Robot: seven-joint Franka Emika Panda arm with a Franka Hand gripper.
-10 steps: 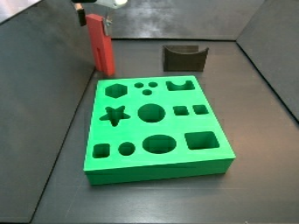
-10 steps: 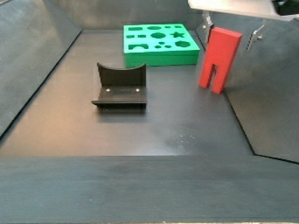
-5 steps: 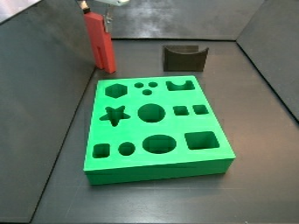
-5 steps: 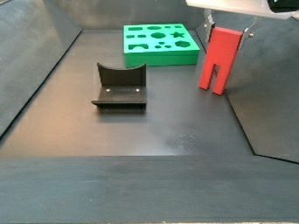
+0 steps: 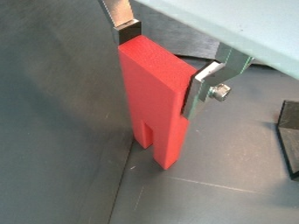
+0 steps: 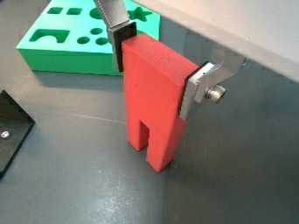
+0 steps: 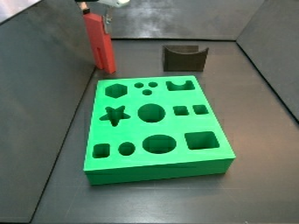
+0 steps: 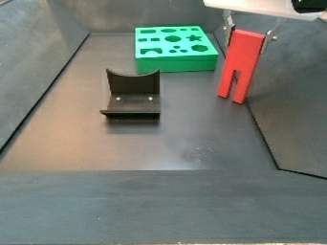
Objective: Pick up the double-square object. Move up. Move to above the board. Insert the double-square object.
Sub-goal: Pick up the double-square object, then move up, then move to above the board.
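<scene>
The gripper (image 6: 158, 61) sits at the top end of the red block (image 6: 156, 101), its two silver fingers (image 6: 201, 86) pressed against opposite faces, so the jaws are clamped on the block. Both wrist views show this grip, with the slotted end and its two square prongs pointing down toward the dark floor (image 6: 82, 188). In a wrist view the gripper (image 5: 170, 59) holds the red block (image 5: 156, 96) close to the grey wall (image 5: 52, 114).

In a side view the red block (image 7: 100, 44) stands upright in the upper left of the frame, beside the far left corner of the green board (image 7: 158, 122) and apart from it. Whether its prongs touch the floor or hang just above it is hard to tell from here. The gripper (image 7: 93, 7) is at the top edge of that frame, mostly cut off.

In a side view from the opposite end, the red block (image 8: 239, 65) is upright in the upper right, near the right wall, with the gripper (image 8: 250, 36) on its top. The green board (image 8: 175, 47) lies at the top centre, to the left of the block. A small dark block with a curved top (image 8: 130, 95) rests on the floor at left centre, well apart from both. The same dark block (image 7: 184, 58) appears behind the board in a side view.
</scene>
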